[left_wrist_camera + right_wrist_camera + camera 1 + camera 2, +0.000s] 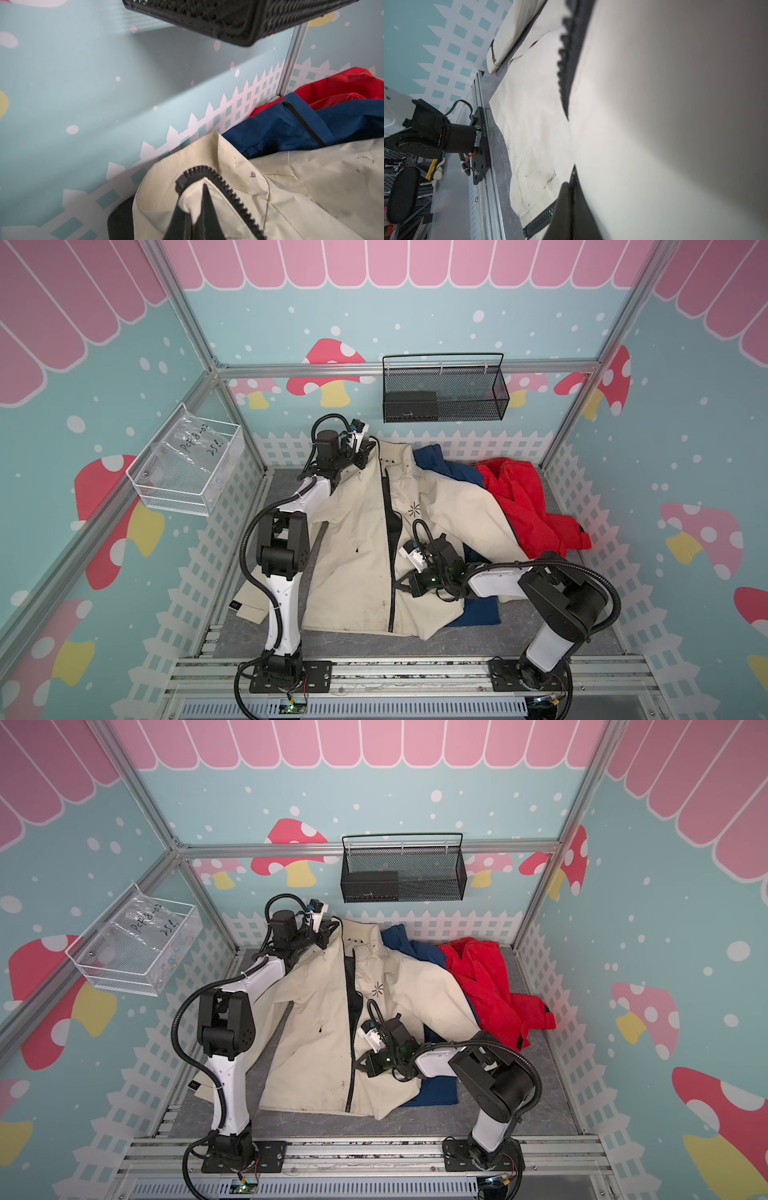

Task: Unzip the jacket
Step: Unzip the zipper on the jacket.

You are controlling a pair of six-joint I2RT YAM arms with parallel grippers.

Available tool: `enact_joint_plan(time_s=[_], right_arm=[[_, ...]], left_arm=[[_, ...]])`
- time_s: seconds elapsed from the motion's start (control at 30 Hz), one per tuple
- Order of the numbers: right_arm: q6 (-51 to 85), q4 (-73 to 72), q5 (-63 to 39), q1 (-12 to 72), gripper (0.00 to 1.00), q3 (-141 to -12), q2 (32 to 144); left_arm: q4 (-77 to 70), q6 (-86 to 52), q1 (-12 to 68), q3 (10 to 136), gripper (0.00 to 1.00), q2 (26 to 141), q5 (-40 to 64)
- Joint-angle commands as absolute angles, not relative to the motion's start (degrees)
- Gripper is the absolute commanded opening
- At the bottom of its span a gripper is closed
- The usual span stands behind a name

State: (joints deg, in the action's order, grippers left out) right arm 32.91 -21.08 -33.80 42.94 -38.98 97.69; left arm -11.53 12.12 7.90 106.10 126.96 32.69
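Note:
A cream jacket (pixel 353 539) (pixel 316 1019) lies flat on the grey table, collar toward the back wall. Its black zipper (pixel 390 531) gapes from the collar down to my right gripper and stays closed below, as the right wrist view shows at the hem (pixel 539 220). My left gripper (pixel 372 446) (pixel 194 199) is shut on a fold of the collar beside the top zipper teeth. My right gripper (pixel 395 585) (pixel 570 182) is shut on the zipper line low on the front. The slider is hidden between its fingers.
A blue jacket (pixel 436 464) and a red jacket (pixel 528 506) are heaped at the back right, partly under the cream one. On the back wall hangs a black mesh basket (pixel 444 389), and a white wire basket (pixel 187 472) is on the left wall. An aluminium rail (pixel 415 672) runs along the front.

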Motion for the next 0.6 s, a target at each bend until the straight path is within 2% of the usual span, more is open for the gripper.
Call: enact_joint_plan(time_s=[0.0,0.57], right_arm=[[33.1,-18.5,-36.1,44.4,0.00,-37.3,96.6],[33.3,-18.4,-36.5,45.9,0.00,-34.6,94.6]], left_arm=[[-16.4,11.0,7.0,108.8,0.00,125.4,30.0],[-14.8,11.7,6.9,110.2,0.00,126.0,29.9]])
